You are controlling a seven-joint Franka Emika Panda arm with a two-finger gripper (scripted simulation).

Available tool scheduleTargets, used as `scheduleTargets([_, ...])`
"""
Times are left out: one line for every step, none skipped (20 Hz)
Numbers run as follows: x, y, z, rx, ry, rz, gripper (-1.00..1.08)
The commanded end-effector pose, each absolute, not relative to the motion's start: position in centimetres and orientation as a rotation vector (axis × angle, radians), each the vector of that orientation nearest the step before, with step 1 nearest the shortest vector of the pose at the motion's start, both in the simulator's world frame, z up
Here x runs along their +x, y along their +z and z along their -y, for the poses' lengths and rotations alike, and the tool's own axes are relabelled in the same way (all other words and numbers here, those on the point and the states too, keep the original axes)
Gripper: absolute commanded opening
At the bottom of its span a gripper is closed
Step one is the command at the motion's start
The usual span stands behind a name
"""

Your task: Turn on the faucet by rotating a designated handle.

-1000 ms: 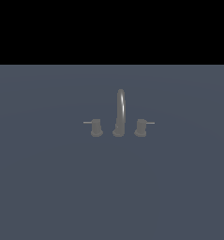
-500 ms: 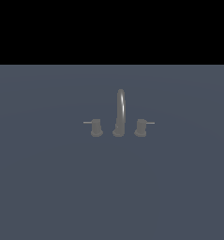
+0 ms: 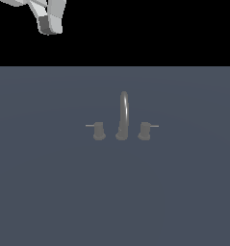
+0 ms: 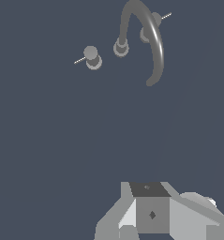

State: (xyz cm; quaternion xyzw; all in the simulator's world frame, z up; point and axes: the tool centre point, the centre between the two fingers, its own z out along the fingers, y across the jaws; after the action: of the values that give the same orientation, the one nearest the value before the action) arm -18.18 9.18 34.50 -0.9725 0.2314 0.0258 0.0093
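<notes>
The faucet (image 3: 124, 115) stands mid-floor in the exterior view, a thin arched spout between two stubby knobs. The handle (image 3: 99, 130) is the knob on the exterior view's left, its thin rod pointing left. In the wrist view the handle (image 4: 92, 56) sits beside the spout base of the faucet (image 4: 153, 44), far ahead of my fingers. My gripper (image 3: 50, 25) hangs high at the exterior view's upper left, well away from the faucet. In the wrist view the gripper (image 4: 151, 208) appears as one block with no gap and nothing held.
The twin knob (image 3: 145, 130), rod pointing to the exterior view's right, stands on the other side of the spout and shows partly behind the arch (image 4: 152, 21). A flat blue-grey floor (image 3: 114, 202) spreads all around the faucet.
My gripper has come into the exterior view at the top left; it was out of view in both earlier frames. The faucet and its rods have not moved.
</notes>
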Motion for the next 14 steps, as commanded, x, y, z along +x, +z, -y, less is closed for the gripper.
scheduleTargets([-17.1,33.1,-10.0,-3.016,0.077,-0.804,-1.0])
scheduleTargets([-16.7,32.6,-10.3,-3.007,0.076,-0.836,-1.0])
scheduleTargets([-16.2,32.0,-10.6,-2.998,0.075,-0.866,-1.0])
scheduleTargets([-15.8,31.5,-10.8,-2.989,0.074,-0.897,-1.0])
scheduleTargets([-15.4,30.9,-11.1,-2.979,0.073,-0.927,-1.0])
scheduleTargets([-14.9,30.4,-11.3,-2.97,0.072,-0.957,-1.0])
scheduleTargets([-14.5,29.9,-11.5,-2.96,0.07,-0.987,-1.0])
scheduleTargets([-14.0,29.4,-11.8,-2.95,0.069,-1.016,-1.0])
scheduleTargets([-13.5,28.9,-12.0,-2.94,0.068,-1.045,-1.0])
scheduleTargets([-13.1,28.4,-12.2,-2.929,0.067,-1.074,-1.0])
scheduleTargets([-12.6,27.9,-12.4,-2.919,0.066,-1.102,-1.0])
scheduleTargets([-12.2,27.4,-12.5,-2.908,0.065,-1.129,-1.0])
scheduleTargets([-11.7,26.9,-12.7,-2.897,0.064,-1.156,-1.0])
scheduleTargets([-11.3,26.4,-12.8,-2.886,0.062,-1.183,-1.0])
